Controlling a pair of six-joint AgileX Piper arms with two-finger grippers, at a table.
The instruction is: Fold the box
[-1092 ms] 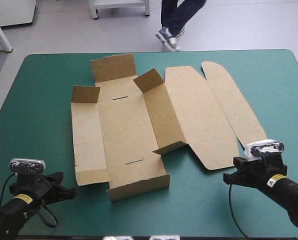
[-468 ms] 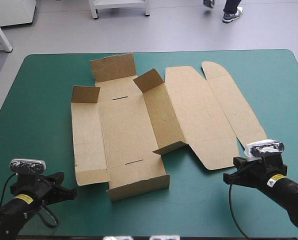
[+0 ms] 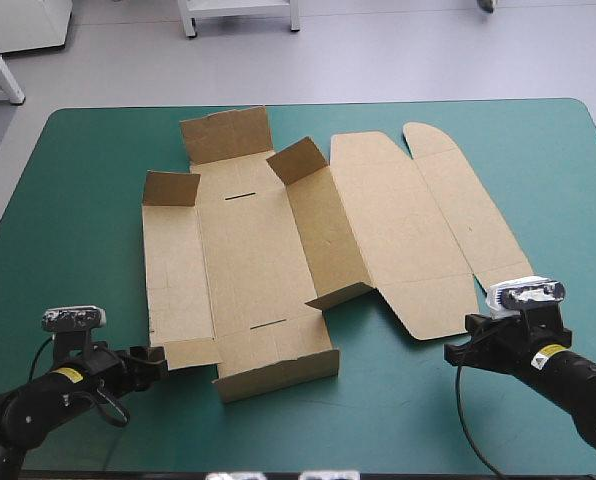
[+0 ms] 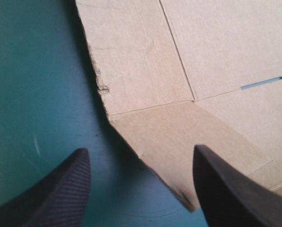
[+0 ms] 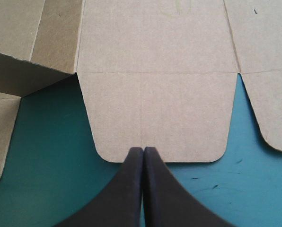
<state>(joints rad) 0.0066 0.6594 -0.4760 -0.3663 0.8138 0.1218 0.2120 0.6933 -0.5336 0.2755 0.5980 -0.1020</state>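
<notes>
Box [image 3: 248, 250] lies mid-frame on the table [image 3: 78, 180], long axis front to back, lid [image 3: 398, 220] rightward. Left claw [image 3: 156, 357], lower left, spread at its corner; right claw [image 3: 454, 352], lower right, pressed together beside the lid.

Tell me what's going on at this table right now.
Two robot arms are working on a brown box, a cut board sheet lying on the teal-green table. It is only partly folded: a few walls and flaps stand up, and the lid side lies flat. The left gripper is open, with the box's near-left corner flap between its fingers, not gripped. The right gripper is shut, its tip at the rounded flap on the lid's near edge. Neither holds the box.
</notes>
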